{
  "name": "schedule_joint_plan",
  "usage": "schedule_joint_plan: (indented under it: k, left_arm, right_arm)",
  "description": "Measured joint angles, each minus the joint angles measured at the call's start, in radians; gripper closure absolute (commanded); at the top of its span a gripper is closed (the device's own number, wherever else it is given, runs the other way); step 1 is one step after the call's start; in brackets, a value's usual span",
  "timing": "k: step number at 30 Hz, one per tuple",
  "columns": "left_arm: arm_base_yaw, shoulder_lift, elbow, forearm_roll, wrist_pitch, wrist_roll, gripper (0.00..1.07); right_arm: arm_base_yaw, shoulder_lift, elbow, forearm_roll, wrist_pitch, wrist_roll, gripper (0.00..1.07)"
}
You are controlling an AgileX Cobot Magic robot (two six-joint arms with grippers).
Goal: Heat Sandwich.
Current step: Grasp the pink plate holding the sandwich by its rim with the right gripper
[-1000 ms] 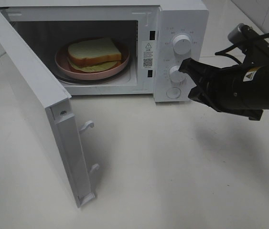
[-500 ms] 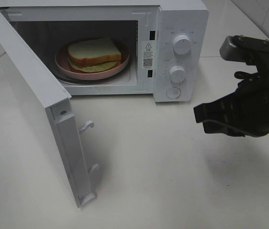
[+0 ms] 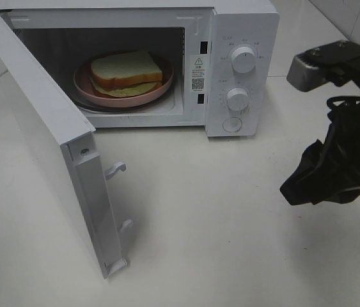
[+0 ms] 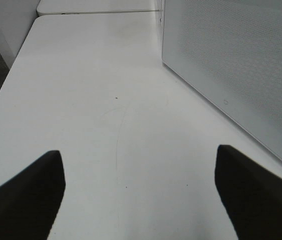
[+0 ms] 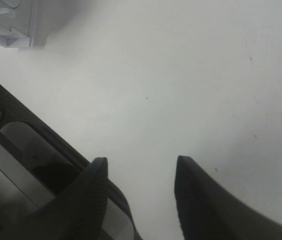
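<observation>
The sandwich point(image 3: 127, 69), white bread with tan crust and a yellow-green layer, lies on a round pink plate point(image 3: 85, 84) inside the open white microwave point(image 3: 243, 25). The door point(image 3: 39, 121) hangs wide open to the left. My right gripper point(image 3: 293, 190) hovers over the table to the right of and in front of the microwave, pointing down. In the right wrist view it point(image 5: 141, 162) is open and empty above bare table. My left gripper point(image 4: 138, 150) is open wide and empty over the table, beside a perforated white wall point(image 4: 241, 65). It is out of the exterior high view.
Two knobs point(image 3: 243, 59) point(image 3: 237, 99) and a round button point(image 3: 232, 125) sit on the microwave's control panel. The door's lower corner point(image 5: 10, 25) and a dark frame point(image 5: 30, 170) show in the right wrist view. White tabletop point(image 3: 205, 211) lies in front of the microwave.
My right arm has drawn back from the lower knob, moved right and toward the table's front, and tipped its gripper downward. The sandwich, plate and door have not moved.
</observation>
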Motion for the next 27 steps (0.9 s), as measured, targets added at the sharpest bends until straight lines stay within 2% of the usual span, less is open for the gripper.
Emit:
schedule_joint_plan:
  k: [6,8,9,10,14,17,21,27]
  left_arm:
    - [0.000,0.000,0.000,0.000,0.000,0.000,0.30]
    - [0.000,0.000,0.000,0.000,0.000,0.000,0.30]
    - [0.000,0.000,0.000,0.000,0.000,0.000,0.30]
    - [0.000,0.000,0.000,0.000,0.000,0.000,0.30]
    - [0.000,0.000,0.000,0.000,0.000,0.000,0.30]
    - [0.000,0.000,0.000,0.000,0.000,0.000,0.30]
    - [0.000,0.000,0.000,0.000,0.000,0.000,0.30]
    - [0.000,0.000,0.000,0.000,0.000,0.000,0.30]
  right_arm:
    - [0.000,0.000,-0.063,-0.050,0.065,-0.119,0.49]
    - [0.000,-0.001,-0.089,-0.093,0.107,-0.248,0.46]
    - [0.000,-0.002,-0.094,-0.105,0.119,-0.285,0.41]
    - [0.000,-0.002,-0.094,-0.105,0.119,-0.285,0.41]
    - [0.000,-0.005,-0.109,-0.128,0.136,-0.403,0.26]
    - [0.000,-0.005,-0.111,-0.159,0.111,-0.434,0.26]
    - [0.000,-0.005,-0.111,-0.190,0.096,-0.496,0.31]
    - [0.000,-0.003,-0.111,-0.201,0.096,-0.743,0.33]
